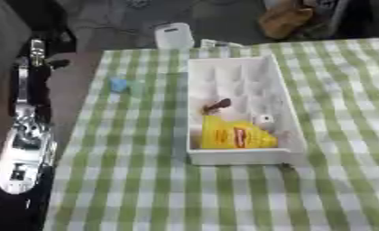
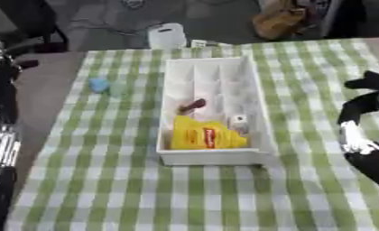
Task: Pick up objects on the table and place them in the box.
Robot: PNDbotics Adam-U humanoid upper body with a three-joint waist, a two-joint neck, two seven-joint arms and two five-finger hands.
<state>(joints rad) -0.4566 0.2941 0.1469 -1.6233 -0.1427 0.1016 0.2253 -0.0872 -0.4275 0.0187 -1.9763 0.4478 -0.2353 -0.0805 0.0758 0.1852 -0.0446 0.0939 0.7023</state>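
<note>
The one thing left out on the checked cloth is a small pale blue object (image 1: 118,84), lying well to the left of the white box (image 1: 291,131) and level with the box's far half. A fainter greenish patch sits just beside the blue object on the side toward the box; whether that is part of the same thing or a second piece cannot be made out, and its shape gives no clear long axis.

The white box stands with its long side running away from the robot, and it already holds a yellow packet (image 1: 228,135) at its near end, a small dark brownish item (image 1: 216,106) nearer its middle, and a small white piece (image 2: 238,121) toward its right wall.

The left arm (image 1: 23,135) runs up the view's left edge, off the cloth and well left of the box. The blue object lies to its right and slightly farther away, between that arm and the box, so the left side looks the nearer one for the reach. The left hand can be picked out at the arm's far end, with a dark finger sticking out to the right, but whether it is open or closed cannot be judged.

The right hand (image 2: 365,113) shows in both eye views, just its fingertips in the left, well to the right of the box with the box standing between it and the blue object. It holds nothing. Its dark shape blurs together, so whether the fingers are straight or curled cannot be told.
</note>
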